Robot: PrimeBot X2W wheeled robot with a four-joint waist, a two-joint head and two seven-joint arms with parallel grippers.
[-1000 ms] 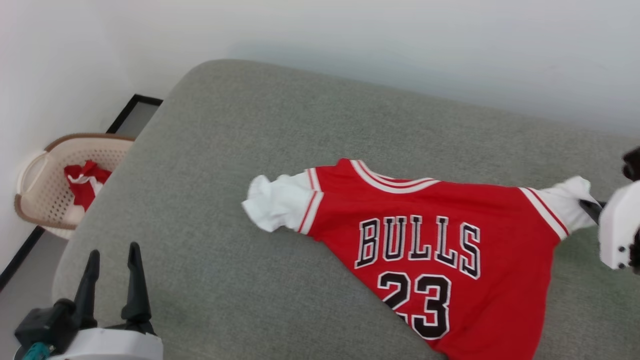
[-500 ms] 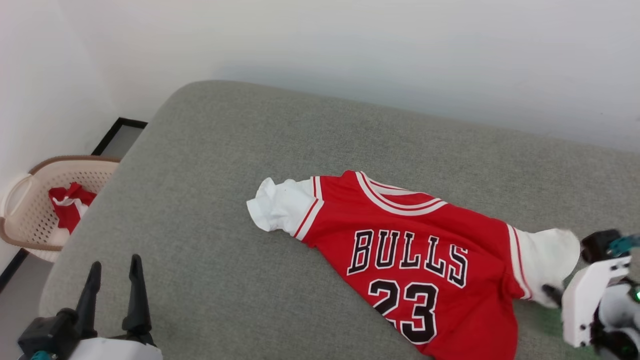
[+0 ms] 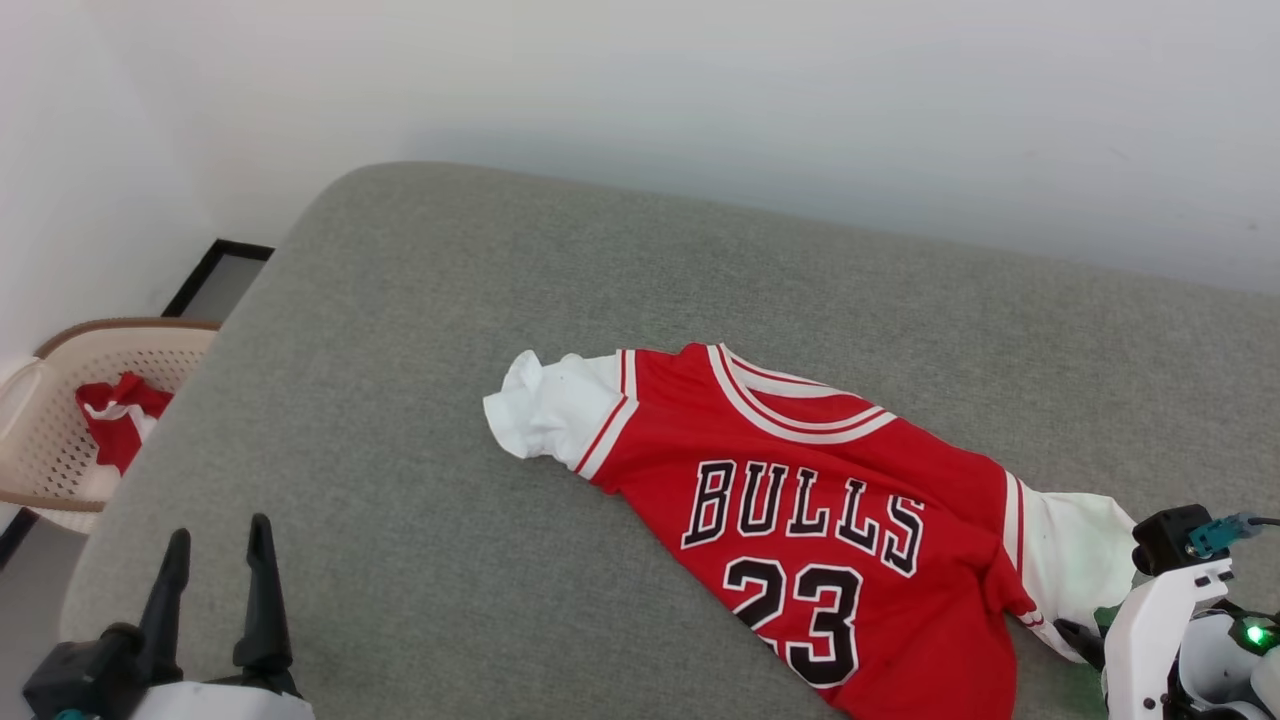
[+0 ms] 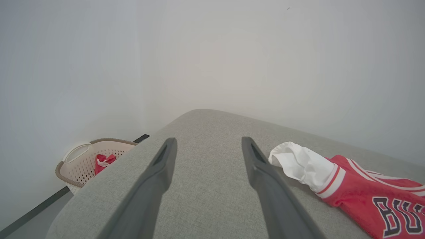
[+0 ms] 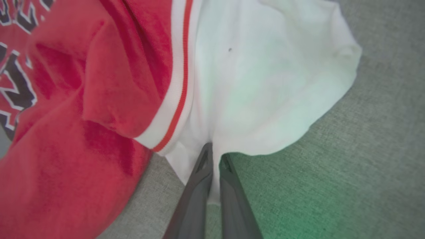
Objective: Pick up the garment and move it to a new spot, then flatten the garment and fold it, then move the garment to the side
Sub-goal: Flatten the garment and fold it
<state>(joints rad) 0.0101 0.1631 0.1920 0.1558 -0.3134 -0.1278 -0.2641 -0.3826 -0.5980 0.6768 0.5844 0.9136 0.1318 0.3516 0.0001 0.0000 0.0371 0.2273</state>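
Farthest left, a cream plastic laundry basket [image 3: 50, 440] with a perforated wall and a brown rim stands beside the cushion [image 3: 450, 300], a crumpled red-and-white cloth [image 3: 115, 420] inside it. Next, the left gripper [image 3: 220, 535] hangs over the cushion's near-left corner, its two long, dark, tapered fingers spread wide apart with nothing between them. Its wrist view brings out the fine woven grain of the grey upholstery and its rounded edge, which the head view renders flatter. Toward the right, the garment [image 3: 800, 500] lies front-up on the cushion: a smooth red jersey with white short sleeves, a striped round collar and black, white-outlined "BULLS 23" lettering, its hem running off the head view's bottom edge. One sleeve is bunched into a soft lump; the body is rumpled near the other. At the far right, the right gripper [image 5: 212, 151] is clamped on the lower edge of that second sleeve. Where the head view gives a dark fingertip beside the pale wrist housing [image 3: 1150, 630], the right wrist view shows both fingers pressed together with white cloth pinched between them.
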